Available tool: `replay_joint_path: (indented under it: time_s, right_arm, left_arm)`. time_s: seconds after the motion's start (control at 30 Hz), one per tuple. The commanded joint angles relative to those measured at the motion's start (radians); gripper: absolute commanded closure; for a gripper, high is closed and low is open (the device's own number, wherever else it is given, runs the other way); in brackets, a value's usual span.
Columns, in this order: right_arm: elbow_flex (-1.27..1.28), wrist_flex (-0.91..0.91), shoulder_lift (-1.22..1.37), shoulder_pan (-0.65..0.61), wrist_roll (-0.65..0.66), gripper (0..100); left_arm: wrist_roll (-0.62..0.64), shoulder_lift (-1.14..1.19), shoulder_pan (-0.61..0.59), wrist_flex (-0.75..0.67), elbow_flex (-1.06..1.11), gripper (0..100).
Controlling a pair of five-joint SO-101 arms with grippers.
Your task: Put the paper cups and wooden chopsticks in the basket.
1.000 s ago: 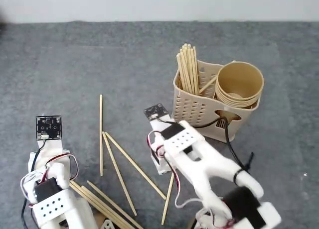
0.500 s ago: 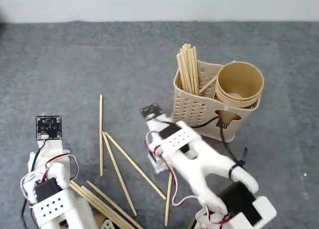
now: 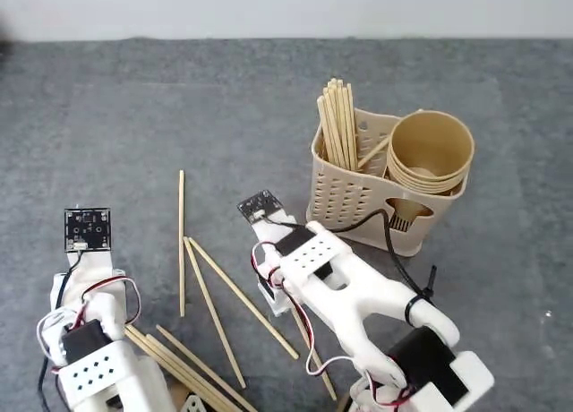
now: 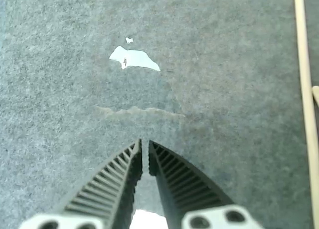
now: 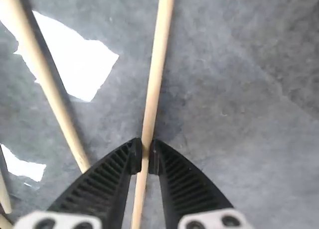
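While it waits, left claw (image 4: 144,143): tips together on nothing, low over bare table (image 4: 224,89).
Loose chopsticks (image 3: 213,309): lying flat between the arms, not yet collected.
Right claw (image 5: 144,150): clamped on one chopstick (image 5: 158,64), likely ready to lift; the right wrist view reveals the pinch, which the arm covers from above.
Basket (image 3: 354,206): at the back right; holds cups (image 3: 431,148) and upright sticks (image 3: 337,116).

Left tool (image 4: 145,142) closed, arm tucked low, right tool (image 5: 144,145) pinched on a chopstick (image 5: 158,55), arm extended
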Motion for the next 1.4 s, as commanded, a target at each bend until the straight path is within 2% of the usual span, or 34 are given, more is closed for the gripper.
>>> replay_joint_path:
  time_s: [0.0, 0.2, 0.33, 0.43, 0.6, 0.83, 0.97, 1.2, 1.37]
  right_arm:
    - [-0.166, 0.114, -0.016, -0.005, 0.009, 99.1]
    - [-0.486, 0.400, -0.027, -0.005, 0.008, 99.1]
    - [-0.654, 0.526, -0.102, -0.007, 0.009, 99.1]
    - [-0.738, 0.578, -0.185, -0.005, 0.012, 99.1]
    - [-0.783, 0.570, -0.328, -0.001, 0.092, 99.1]
    - [-0.787, 0.394, -0.529, 0.024, 0.212, 99.1]
    - [-0.783, 0.214, -0.588, 0.124, 0.272, 99.1]
    - [-0.776, -0.030, -0.590, 0.288, 0.273, 99.1]
    - [-0.661, -0.231, -0.593, 0.395, 0.278, 99.1]
  left_arm:
    - [-0.009, -0.009, 0.003, -0.020, -0.019, 97]
    - [-0.009, -0.009, 0.003, -0.020, -0.019, 97]
    - [-0.009, -0.009, 0.003, -0.020, -0.019, 97]
    - [-0.009, -0.009, 0.003, -0.020, -0.019, 97]
    - [-0.009, -0.009, 0.003, -0.020, -0.019, 97]
    - [-0.009, -0.009, 0.003, -0.020, -0.019, 97]
    - [-0.009, -0.009, 0.003, -0.020, -0.019, 97]
    - [-0.009, -0.009, 0.003, -0.020, -0.019, 97]
    - [-0.009, -0.009, 0.003, -0.020, -0.019, 97]
